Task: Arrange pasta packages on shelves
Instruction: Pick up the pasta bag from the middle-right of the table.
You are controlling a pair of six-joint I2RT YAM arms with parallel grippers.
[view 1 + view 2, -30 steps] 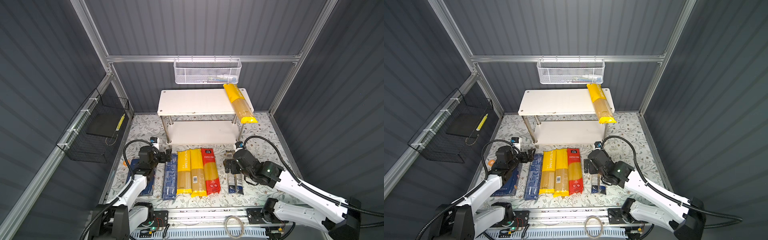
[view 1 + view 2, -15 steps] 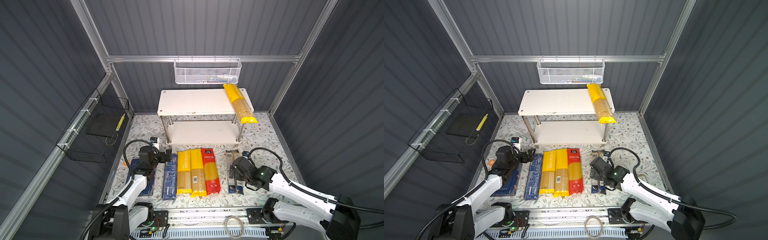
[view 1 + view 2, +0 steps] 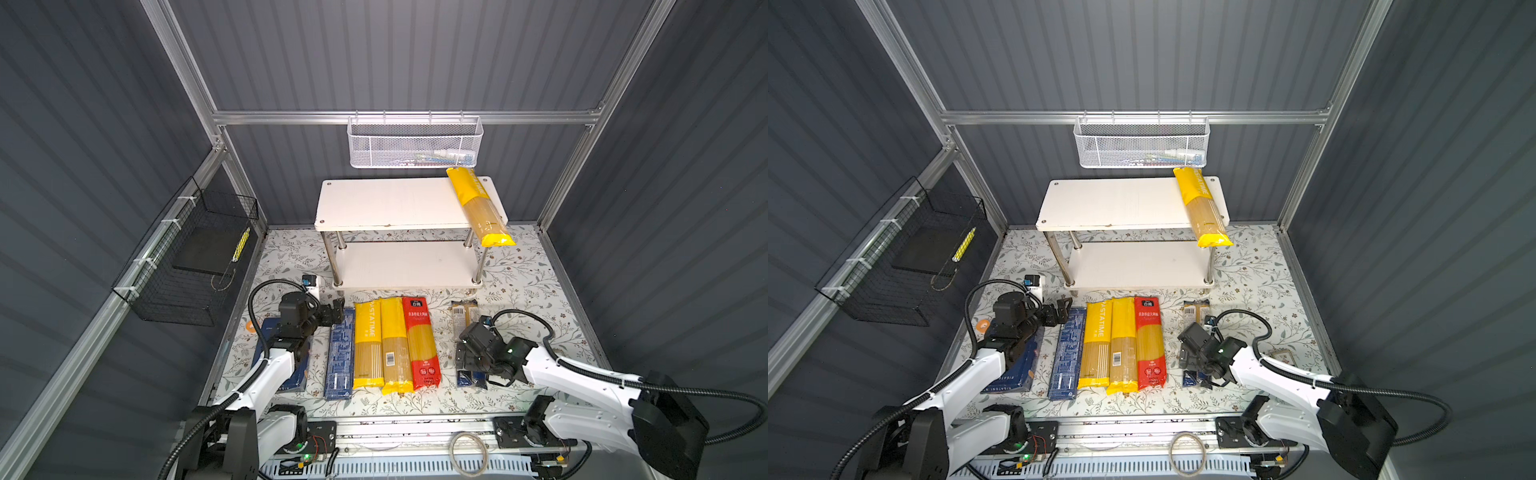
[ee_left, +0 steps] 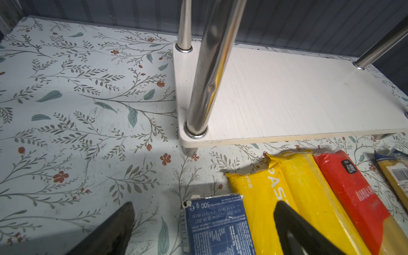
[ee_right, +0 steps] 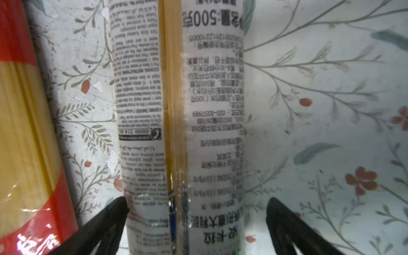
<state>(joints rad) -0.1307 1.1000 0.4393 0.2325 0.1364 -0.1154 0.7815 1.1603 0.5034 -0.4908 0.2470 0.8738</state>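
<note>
The shelves stand at the back, with one yellow bag on the top board's right end, overhanging the front. On the mat lie a wide blue box, a narrow dark-blue box, two yellow bags, a red bag and a clear/dark-blue pack. My right gripper is open and straddles that pack low down; one finger touches its edge. My left gripper hangs open over the narrow box's far end, near the lower board.
A white mesh basket hangs on the back wall above the shelves. A black wire basket hangs on the left wall. My left wrist camera is near the shelves' front left leg.
My right arm has drawn back toward the front edge and come down over the clear/dark-blue pack. The left arm and all packs have stayed still.
</note>
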